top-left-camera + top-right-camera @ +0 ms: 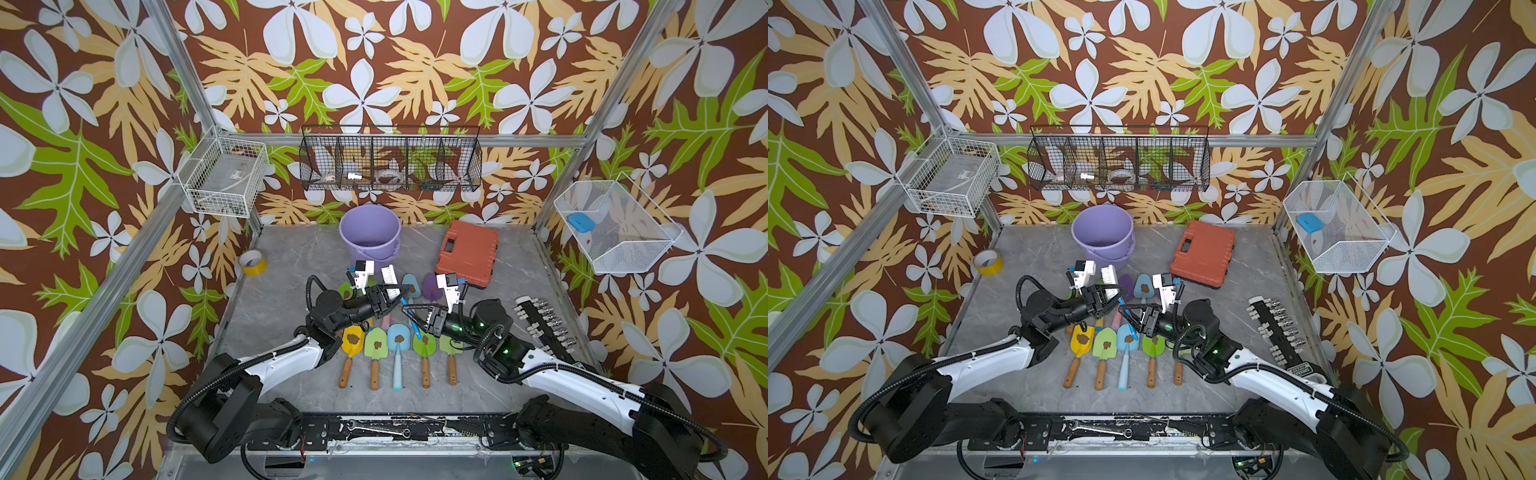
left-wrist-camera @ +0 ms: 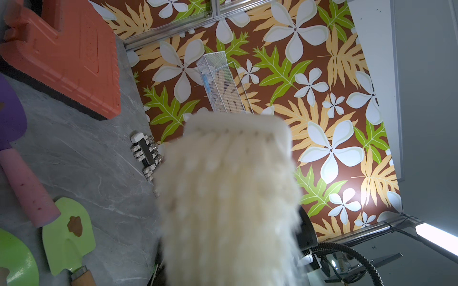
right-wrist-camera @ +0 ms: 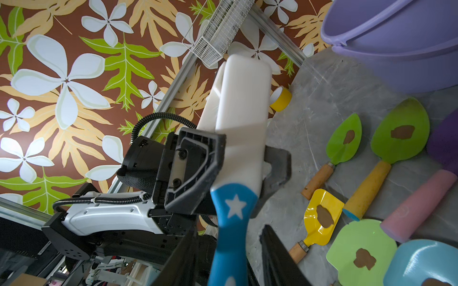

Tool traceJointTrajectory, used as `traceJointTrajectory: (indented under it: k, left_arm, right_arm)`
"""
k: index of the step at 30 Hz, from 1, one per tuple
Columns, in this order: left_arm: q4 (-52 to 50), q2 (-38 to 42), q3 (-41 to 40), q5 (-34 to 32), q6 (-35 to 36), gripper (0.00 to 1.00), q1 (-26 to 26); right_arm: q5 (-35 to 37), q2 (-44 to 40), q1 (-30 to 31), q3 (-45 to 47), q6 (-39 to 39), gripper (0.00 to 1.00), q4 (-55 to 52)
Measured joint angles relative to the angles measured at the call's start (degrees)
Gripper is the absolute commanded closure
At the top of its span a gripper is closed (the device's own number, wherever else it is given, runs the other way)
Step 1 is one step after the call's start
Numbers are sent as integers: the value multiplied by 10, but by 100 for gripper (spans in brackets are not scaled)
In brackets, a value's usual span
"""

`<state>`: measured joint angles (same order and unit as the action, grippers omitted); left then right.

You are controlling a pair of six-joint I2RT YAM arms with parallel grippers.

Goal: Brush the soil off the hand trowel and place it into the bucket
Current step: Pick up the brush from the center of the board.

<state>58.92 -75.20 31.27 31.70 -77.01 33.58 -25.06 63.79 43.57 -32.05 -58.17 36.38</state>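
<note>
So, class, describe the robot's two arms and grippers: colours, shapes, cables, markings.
The left arm and right arm have white shells between black joints, with black ribbed hoses looping alongside. The left gripper and right gripper are black, tapering wedges, each carrying a white camera block. Green lights glow on the right arm's joints.

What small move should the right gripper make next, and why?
Probably close the right gripper on the blue handle of the brush: its jaws straddle the handle with small gaps, while the left gripper clamps the white body.
</note>
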Motion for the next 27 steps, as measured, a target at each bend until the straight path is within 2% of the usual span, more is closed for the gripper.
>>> traceJointTrajectory:
  k: [14, 27]
  left_arm:
    - [-11, 44, -41, -82, -13, 88, 0]
    - [-12, 50, -47, -106, -21, 89, 0]
  right_arm:
    - [0, 24, 11, -18, -10, 61, 2]
    - [10, 47, 31, -23, -4, 63, 2]
